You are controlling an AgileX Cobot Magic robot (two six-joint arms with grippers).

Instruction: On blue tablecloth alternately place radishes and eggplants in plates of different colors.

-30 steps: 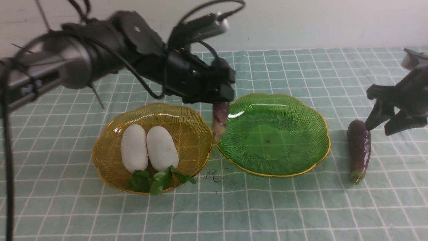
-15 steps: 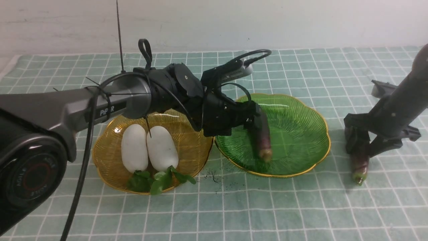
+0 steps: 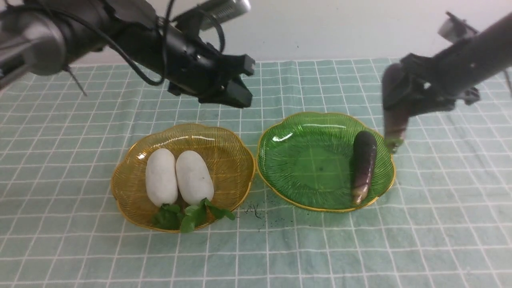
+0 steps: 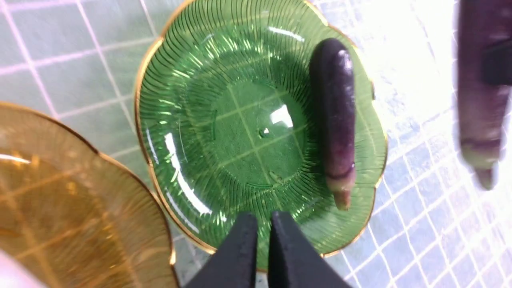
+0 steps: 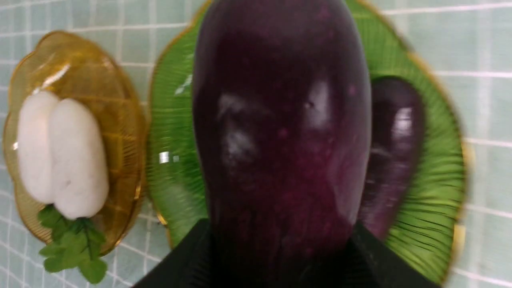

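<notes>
1. Eggplant (image 3: 394, 120), slim, glossy, dark purple, hangs clamped in the right gripper (image 3: 414, 94) above the right rim of the ribbed green plate (image 3: 280, 132).
2. Lower it gently beside the resting eggplant (image 3: 364, 164), then release.
3. Left gripper (image 3: 240, 86) is closed, empty.

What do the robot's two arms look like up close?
Both arms are dark grey tubes. The left arm trails loose black cables and carries a silver camera; the left gripper has flat black wedge fingers. The right arm matches.
</notes>
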